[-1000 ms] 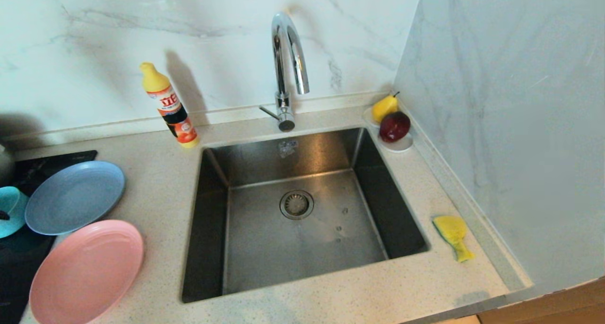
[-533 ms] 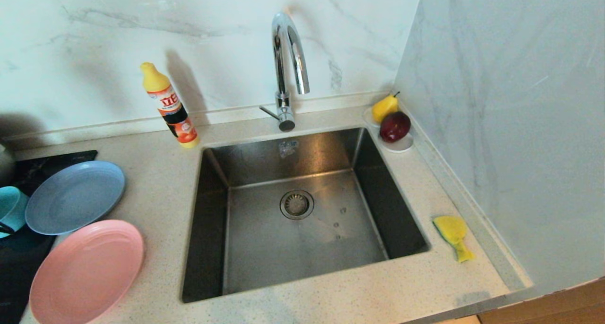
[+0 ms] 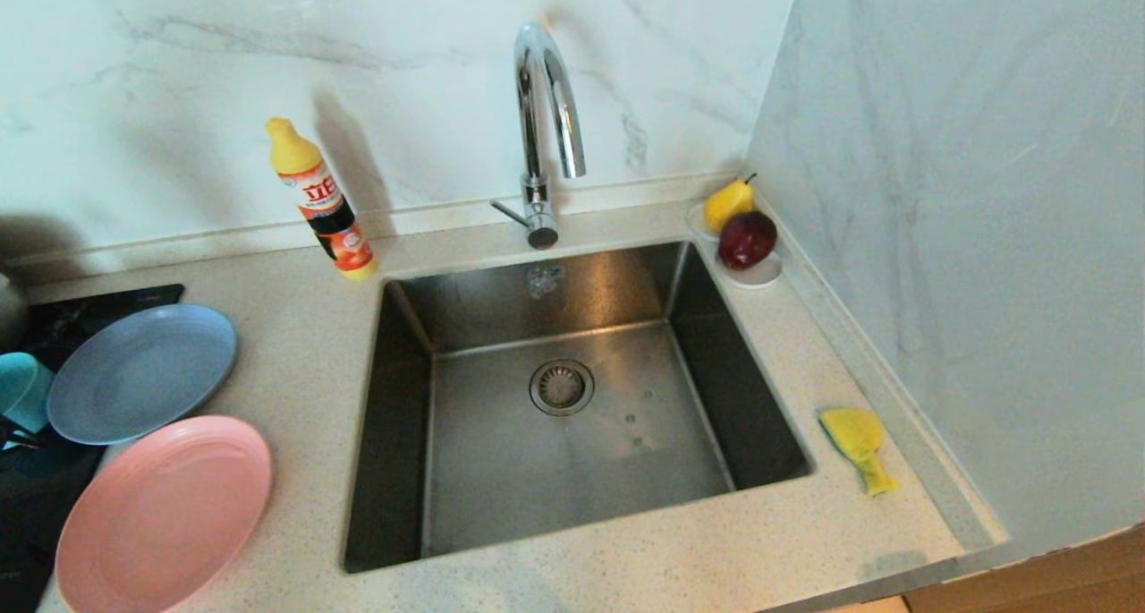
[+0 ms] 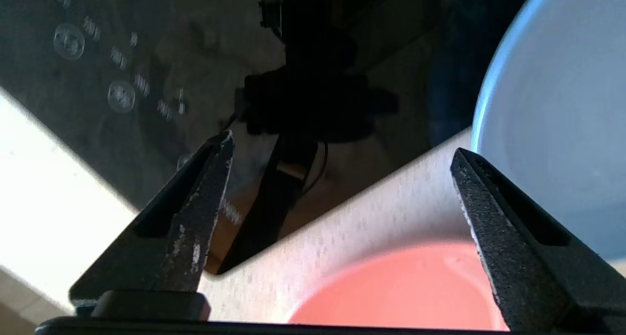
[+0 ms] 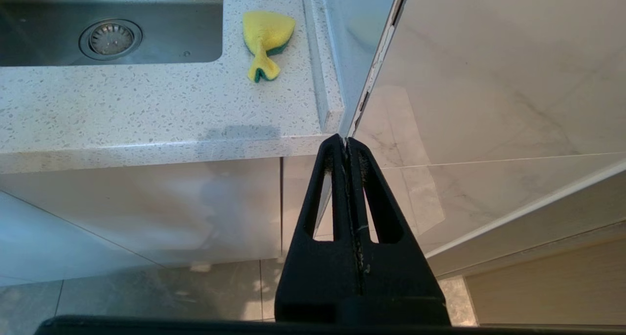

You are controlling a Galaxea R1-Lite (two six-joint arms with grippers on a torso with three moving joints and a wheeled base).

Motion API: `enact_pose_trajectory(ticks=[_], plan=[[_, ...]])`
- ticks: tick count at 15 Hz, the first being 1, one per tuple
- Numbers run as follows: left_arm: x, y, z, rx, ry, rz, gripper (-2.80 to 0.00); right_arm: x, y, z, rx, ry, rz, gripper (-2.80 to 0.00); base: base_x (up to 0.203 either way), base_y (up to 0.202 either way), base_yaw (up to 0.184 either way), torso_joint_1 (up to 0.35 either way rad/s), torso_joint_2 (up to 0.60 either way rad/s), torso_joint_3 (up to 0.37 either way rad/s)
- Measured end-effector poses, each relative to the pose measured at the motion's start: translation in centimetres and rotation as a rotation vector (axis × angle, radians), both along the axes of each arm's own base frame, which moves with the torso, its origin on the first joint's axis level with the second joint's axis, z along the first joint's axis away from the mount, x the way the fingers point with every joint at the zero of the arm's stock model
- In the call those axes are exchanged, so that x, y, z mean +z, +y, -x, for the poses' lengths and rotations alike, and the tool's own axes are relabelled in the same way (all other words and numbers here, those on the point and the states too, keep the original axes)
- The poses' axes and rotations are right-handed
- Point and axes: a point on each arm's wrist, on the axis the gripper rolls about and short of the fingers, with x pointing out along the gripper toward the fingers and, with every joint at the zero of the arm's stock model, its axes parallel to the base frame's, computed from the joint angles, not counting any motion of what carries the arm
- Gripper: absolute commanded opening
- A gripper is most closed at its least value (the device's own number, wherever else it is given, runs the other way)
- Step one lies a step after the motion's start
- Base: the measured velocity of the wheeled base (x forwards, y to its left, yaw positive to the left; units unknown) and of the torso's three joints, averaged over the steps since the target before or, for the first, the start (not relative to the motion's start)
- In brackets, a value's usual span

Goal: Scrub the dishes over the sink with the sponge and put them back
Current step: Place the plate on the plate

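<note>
Bench (image 3: pixel 304 371): speckled, carries everything. Sink (image 3: pixel 572 470): empty, a few water drops on its floor. Pink plate (image 3: pixel 161 515), grey-blue plate (image 3: pixel 139 371), teal bowl (image 3: pixel 22 389) sit left of sink, partly on black stovetop (image 3: pixel 54 322). Sponge (image 3: pixel 857 443) lies right of sink, untouched. Left claw (image 4: pixel 342 198): spread wide, empty, above plates. Right claw (image 5: pixel 348 146): pinched closed, empty, parked above bench height. Judgement: no scrubbing visibly underway; nothing held.

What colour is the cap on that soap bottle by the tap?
Yellow. The bottle shows best in the head view, standing left of the tap.
</note>
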Motion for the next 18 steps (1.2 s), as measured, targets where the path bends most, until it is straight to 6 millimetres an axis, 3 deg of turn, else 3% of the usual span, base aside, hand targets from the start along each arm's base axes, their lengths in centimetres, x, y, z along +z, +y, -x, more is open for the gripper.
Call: enact_pose_trajectory(ticks=[7, 15, 18], plan=[[-1.5, 1.2, -1.0, 0.015, -0.012, 0.006, 0.0, 0.0, 0.0, 0.0, 0.0, 0.0, 0.0, -2.8, 0.0, 0.0, 0.0, 0.0, 0.0, 0.0], [0.4, 0.6, -0.9, -0.029, -0.129, 0.057, 0.0, 0.0, 0.0, 0.0, 0.0, 0.0, 0.0, -2.8, 0.0, 0.0, 0.0, 0.0, 0.0, 0.0], [0.1, 1.0, -1.3, -0.014, -0.136, 0.067, 0.0, 0.0, 0.0, 0.0, 0.0, 0.0, 0.0, -2.8, 0.0, 0.0, 0.0, 0.0, 0.0, 0.0]])
